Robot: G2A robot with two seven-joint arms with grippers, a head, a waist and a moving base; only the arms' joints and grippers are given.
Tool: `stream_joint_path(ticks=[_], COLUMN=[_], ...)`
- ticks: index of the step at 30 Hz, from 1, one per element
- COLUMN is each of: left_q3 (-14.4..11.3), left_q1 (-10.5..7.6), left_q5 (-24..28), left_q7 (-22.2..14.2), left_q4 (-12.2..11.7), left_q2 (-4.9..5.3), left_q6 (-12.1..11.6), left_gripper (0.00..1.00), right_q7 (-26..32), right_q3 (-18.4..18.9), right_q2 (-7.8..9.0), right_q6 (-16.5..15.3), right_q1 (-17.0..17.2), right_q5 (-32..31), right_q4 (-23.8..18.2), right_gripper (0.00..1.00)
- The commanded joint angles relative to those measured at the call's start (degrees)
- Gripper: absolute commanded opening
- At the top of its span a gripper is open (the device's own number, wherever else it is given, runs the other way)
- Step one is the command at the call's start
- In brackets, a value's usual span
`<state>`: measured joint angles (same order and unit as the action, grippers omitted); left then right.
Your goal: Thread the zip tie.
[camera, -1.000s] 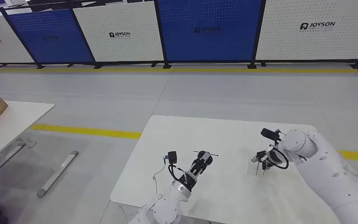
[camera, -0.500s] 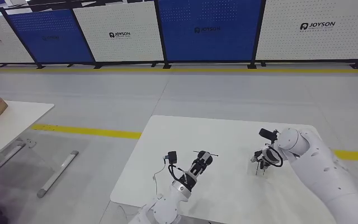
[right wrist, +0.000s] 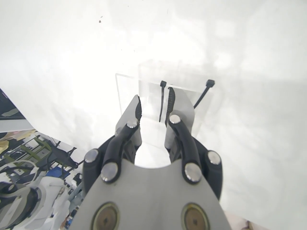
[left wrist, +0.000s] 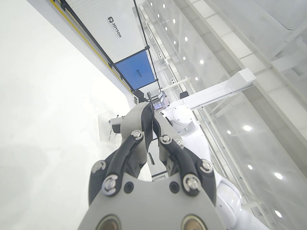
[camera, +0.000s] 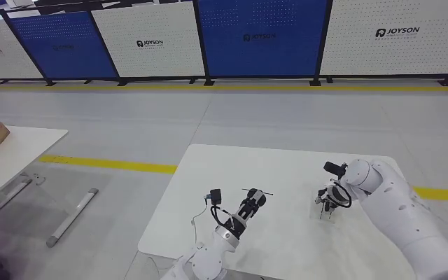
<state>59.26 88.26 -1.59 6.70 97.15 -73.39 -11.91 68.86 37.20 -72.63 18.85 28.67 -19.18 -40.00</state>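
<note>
Your right hand (right wrist: 154,104) sits closer over the clear stand (right wrist: 127,89) than before | jaws spread astride the upright zip tie (right wrist: 162,101), not gripping | left hand (camera: 253,199) clamps another tie (camera: 266,192) | grasp looks next.

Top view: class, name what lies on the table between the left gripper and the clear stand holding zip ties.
Nothing: in the top view, the white table is bare between the left gripper and the clear stand.
</note>
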Motion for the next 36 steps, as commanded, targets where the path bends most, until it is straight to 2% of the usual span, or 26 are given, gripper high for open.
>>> stream_joint_path(ticks=[1, 13, 16, 17, 24, 30, 36], left_q3=[0.00, 0.00, 0.00, 0.00, 0.00, 0.00, 0.00], left_q1=[0.00, 0.00, 0.00, 0.00, 0.00, 0.00, 0.00], left_q5=[0.00, 0.00, 0.00, 0.00, 0.00, 0.00, 0.00], left_q7=[0.00, 0.00, 0.00, 0.00, 0.00, 0.00, 0.00], left_q4=[0.00, 0.00, 0.00, 0.00, 0.00, 0.00, 0.00], left_q2=[0.00, 0.00, 0.00, 0.00, 0.00, 0.00, 0.00], left_q6=[0.00, 0.00, 0.00, 0.00, 0.00, 0.00, 0.00], left_gripper=[0.00, 0.00, 0.00, 0.00, 0.00, 0.00, 0.00], right_q7=[0.02, 0.23, 0.27, 0.26, -0.15, -1.16, -2.65], right_q3=[-0.26, -1.78, -2.06, -2.14, -2.12, -1.58, 1.05], right_q2=[-0.39, -2.93, -3.44, -3.64, -4.28, -3.84, -1.69], right_q6=[0.00, -0.19, -0.55, -0.73, -1.83, -2.05, -1.18], right_q1=[-0.28, -2.15, -2.51, -2.65, -3.14, -2.49, 0.13], right_q5=[-0.04, -0.40, -0.58, -0.65, -1.27, -2.71, -3.96], right_q4=[0.80, 6.15, 7.32, 7.84, 9.55, 8.15, 2.28], right_gripper=[0.27, 0.20, 0.09, 0.00, 0.00, 0.00, 0.00])
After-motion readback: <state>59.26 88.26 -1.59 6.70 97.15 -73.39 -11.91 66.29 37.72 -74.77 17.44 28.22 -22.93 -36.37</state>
